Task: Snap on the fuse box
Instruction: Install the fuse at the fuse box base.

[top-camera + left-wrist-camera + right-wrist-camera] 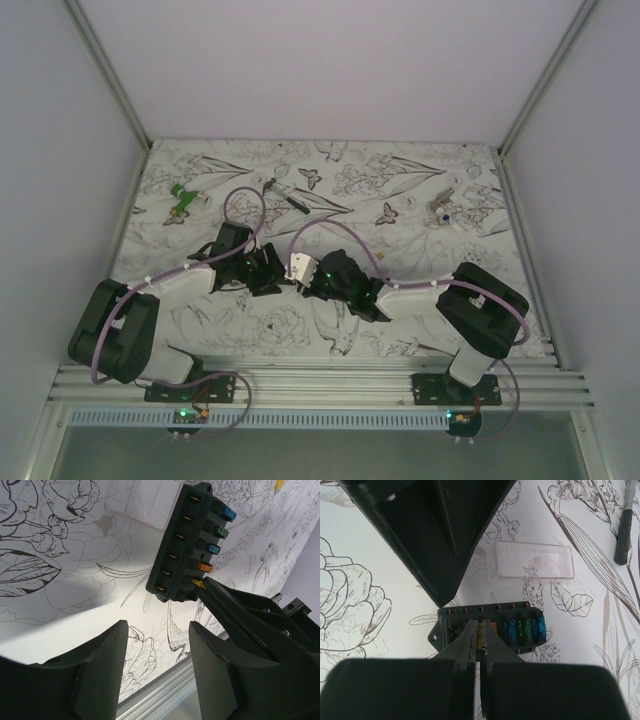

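The fuse box (490,630) is a black block with a row of blue, green, orange and yellow fuses, lying on the flower-printed table. The left wrist view shows the fuse box (182,545) from its side, beyond my fingers. My right gripper (480,632) is shut on the yellow fuse (480,641) that sits in the box. My left gripper (159,630) is open with nothing between its fingers and hangs just short of the box's left end. From above, the left gripper (270,272) and the right gripper (312,280) meet at the table's middle.
A clear flat cover (534,560) lies on the table just beyond the box. A thin dark tool (285,195) lies at the back centre, a small green piece (182,198) at the back left, and a small pale part (442,210) at the back right.
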Motion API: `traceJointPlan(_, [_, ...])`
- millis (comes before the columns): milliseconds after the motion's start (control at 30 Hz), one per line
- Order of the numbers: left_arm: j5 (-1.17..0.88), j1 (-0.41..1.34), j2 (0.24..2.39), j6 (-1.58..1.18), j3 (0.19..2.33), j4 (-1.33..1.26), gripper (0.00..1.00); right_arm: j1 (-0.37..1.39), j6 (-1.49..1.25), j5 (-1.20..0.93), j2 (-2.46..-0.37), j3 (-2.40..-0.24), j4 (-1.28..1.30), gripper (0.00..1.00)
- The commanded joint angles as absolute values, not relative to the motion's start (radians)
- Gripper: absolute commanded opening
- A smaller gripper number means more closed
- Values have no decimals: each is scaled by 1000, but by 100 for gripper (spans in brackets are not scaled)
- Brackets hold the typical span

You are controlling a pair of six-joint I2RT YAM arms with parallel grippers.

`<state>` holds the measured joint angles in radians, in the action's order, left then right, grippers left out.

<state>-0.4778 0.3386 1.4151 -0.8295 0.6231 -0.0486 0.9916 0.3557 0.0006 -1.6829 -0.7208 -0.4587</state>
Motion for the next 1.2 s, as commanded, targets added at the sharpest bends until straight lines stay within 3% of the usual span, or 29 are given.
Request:
traceJointPlan(0, [-485, 342, 1424, -831, 621, -26, 54, 982, 362, -3, -1709, -724, -492, 0])
traceJointPlan(500, [-480, 342, 1442, -834, 624, -28, 54, 980, 329, -47, -1728, -739, -426, 2])
traceJointPlan(1167, [-459, 365, 1443, -847, 622, -29, 47, 980, 244, -80, -1663, -786, -350, 30])
